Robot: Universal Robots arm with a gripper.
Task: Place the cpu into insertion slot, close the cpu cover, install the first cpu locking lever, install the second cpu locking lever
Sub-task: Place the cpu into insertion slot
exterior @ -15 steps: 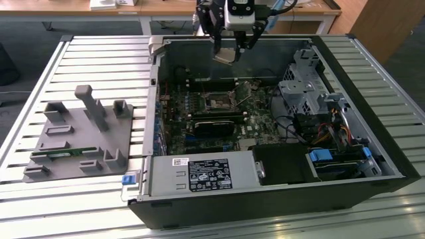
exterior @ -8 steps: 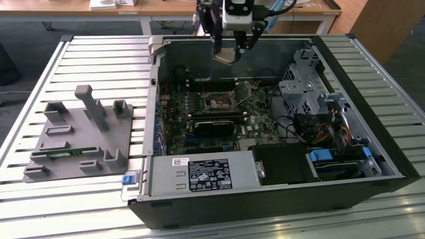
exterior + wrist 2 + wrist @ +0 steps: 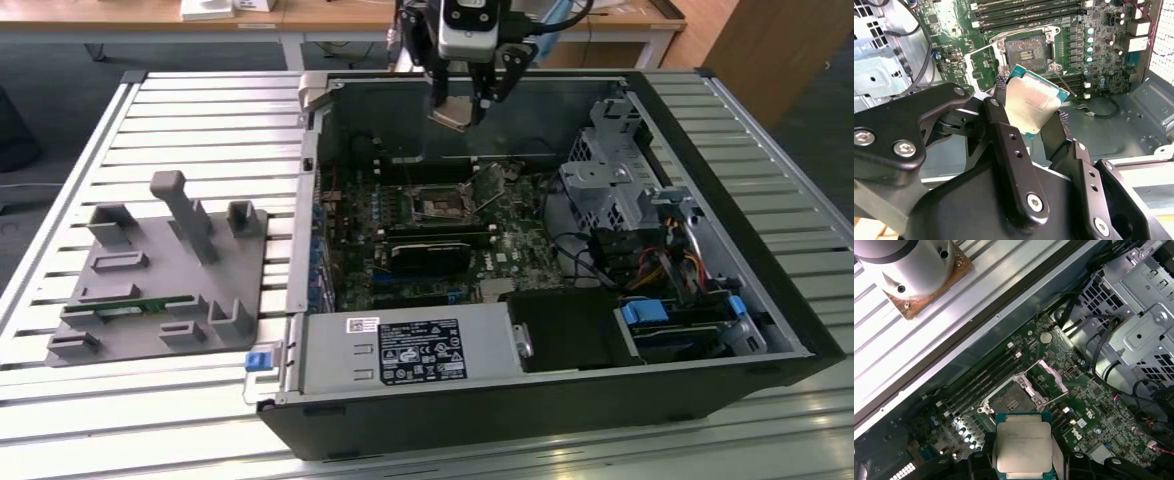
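Note:
My gripper (image 3: 466, 92) hangs over the far part of the open computer case, shut on the cpu (image 3: 450, 112). In both wrist views the cpu (image 3: 1033, 100) (image 3: 1023, 442) is a pale silvery square on a teal-edged base, pinched at two opposite edges by the black fingers (image 3: 1004, 130). It is held tilted, well above the board. Below it on the green board lies the insertion slot (image 3: 441, 201) (image 3: 1026, 50) (image 3: 1008, 402), dark and bare. The cpu cover (image 3: 1052, 376) (image 3: 983, 66) stands flipped open beside the slot. A thin lever (image 3: 1064, 83) sticks up next to it.
A black block with a dark grille (image 3: 434, 255) sits just nearer than the slot. A silver drive cage (image 3: 607, 185) and cables (image 3: 654, 270) fill the case's right side in the exterior view, and a power supply (image 3: 407, 350) sits at the front. A grey fixture (image 3: 160, 275) stands on the slatted table (image 3: 107, 400).

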